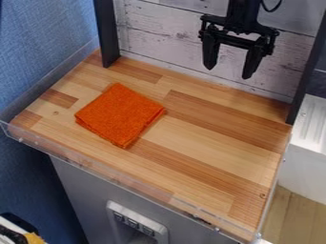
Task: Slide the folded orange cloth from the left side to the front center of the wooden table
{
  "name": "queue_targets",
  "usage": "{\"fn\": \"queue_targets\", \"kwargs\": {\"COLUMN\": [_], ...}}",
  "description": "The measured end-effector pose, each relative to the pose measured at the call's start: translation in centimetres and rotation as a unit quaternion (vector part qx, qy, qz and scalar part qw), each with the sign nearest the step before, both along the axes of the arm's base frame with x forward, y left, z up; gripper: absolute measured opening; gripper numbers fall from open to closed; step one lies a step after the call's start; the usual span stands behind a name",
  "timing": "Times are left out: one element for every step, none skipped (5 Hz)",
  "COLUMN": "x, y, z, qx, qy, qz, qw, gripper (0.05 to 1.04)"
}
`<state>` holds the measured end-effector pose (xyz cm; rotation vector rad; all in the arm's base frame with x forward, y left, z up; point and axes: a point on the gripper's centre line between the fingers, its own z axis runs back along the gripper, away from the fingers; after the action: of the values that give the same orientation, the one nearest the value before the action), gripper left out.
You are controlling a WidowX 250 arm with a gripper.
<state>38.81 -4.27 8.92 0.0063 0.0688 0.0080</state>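
Orange cloth (pixel 119 114), folded into a thick, near-square pad, textured, edges layered; lies askew on wooden desk (pixel 210 138), left of centre in the frame. Black claw (pixel 229 72) hangs upper right, fingers (pixel 253 64) spread apart.

We see the black robot arm (pixel 243 8) cut off by the top edge, as is the thin black cable (pixel 270 11) beside it. The folded orange cloth (pixel 119 114) hides its inner layers, so we can't count them, and covers the wood beneath. The bottom edge cuts off the pale grey plastic panel (pixel 112 206), whose small dark details we can't make out. We can't identify the cropped yellow object (pixel 35 238) at lower left.
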Motion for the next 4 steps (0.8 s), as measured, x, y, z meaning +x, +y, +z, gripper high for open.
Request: {"fn": "queue_targets", "kwargs": {"x": [-1.1,-2.3,-3.4,-4.8], "y": [0.4,2.3,4.5,6.6], "z": [-1.5,-1.0,-0.5,-0.1], "qx": [0.001,-0.002,-0.009,-0.013], "qy": [0.019,0.013,-0.009,-0.029], "qz": [-0.009,-0.002,-0.006,-0.011], "qw": [0.9998,0.9999,0.9999,0.9994], "gripper": [0.999,0.999,0.999,0.997]}}
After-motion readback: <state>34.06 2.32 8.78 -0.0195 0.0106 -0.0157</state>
